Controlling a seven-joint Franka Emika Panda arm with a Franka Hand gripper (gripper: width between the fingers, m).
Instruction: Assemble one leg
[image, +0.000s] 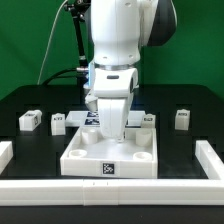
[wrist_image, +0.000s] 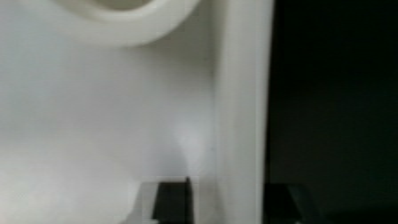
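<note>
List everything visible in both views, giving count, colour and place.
leg: four clear, white with tags; two at the exterior view's left, two at its right
tray-like piece: one, white, front centre
marker board: one, black-and-white, behind the tray-like piece, partly hidden
rail: white, along the table's edges
table: one, black
backdrop: green, behind
arm: one, white, centre, reaching down over the tray-like piece
fingers: two dark tips visible, one against white plastic; open or shut unclear
</note>
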